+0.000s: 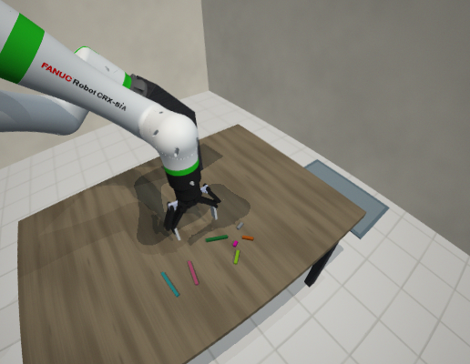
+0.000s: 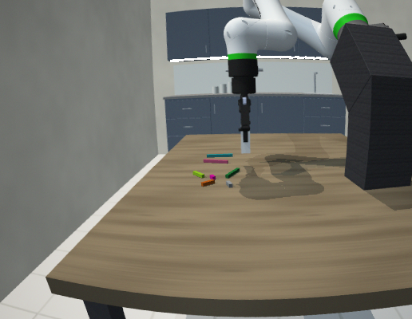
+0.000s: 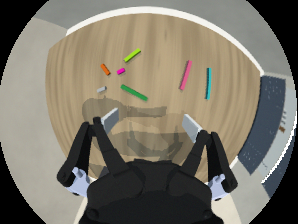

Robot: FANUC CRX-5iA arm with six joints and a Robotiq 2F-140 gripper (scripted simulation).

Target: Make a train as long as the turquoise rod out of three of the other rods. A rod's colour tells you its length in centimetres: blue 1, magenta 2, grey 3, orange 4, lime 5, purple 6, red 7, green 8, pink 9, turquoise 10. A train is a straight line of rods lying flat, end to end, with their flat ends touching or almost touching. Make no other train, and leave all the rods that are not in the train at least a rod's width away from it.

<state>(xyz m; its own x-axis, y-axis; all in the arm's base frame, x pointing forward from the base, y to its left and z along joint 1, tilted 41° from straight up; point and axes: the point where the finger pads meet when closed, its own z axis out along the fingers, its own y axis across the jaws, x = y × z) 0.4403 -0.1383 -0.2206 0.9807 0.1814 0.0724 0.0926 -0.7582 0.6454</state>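
Observation:
The turquoise rod [image 1: 169, 284] [image 2: 219, 155] [image 3: 208, 83] lies flat on the wooden table [image 1: 93, 273], with the pink rod [image 1: 193, 272] [image 2: 215, 161] [image 3: 185, 75] beside it. Further along lie the green rod [image 1: 217, 238] [image 2: 232, 172] [image 3: 133, 92], the lime rod [image 1: 237, 257] [image 2: 198, 174] [image 3: 132, 55], the small magenta rod [image 1: 235, 243] [image 2: 212, 176] [image 3: 120, 71], the orange rod [image 1: 248, 237] [image 2: 207, 183] [image 3: 105, 68] and the small grey rod [image 1: 240, 225] [image 2: 229, 183] [image 3: 101, 88]. All lie apart. My gripper [image 1: 196, 225] [image 2: 244, 145] [image 3: 151, 117] is open and empty, pointing down above the table beside the green rod.
The arm's dark base block [image 2: 377, 112] stands at one side of the table. A grey mat [image 1: 348, 196] lies on the floor beyond the table's edge. Kitchen cabinets [image 2: 201, 116] stand behind the table.

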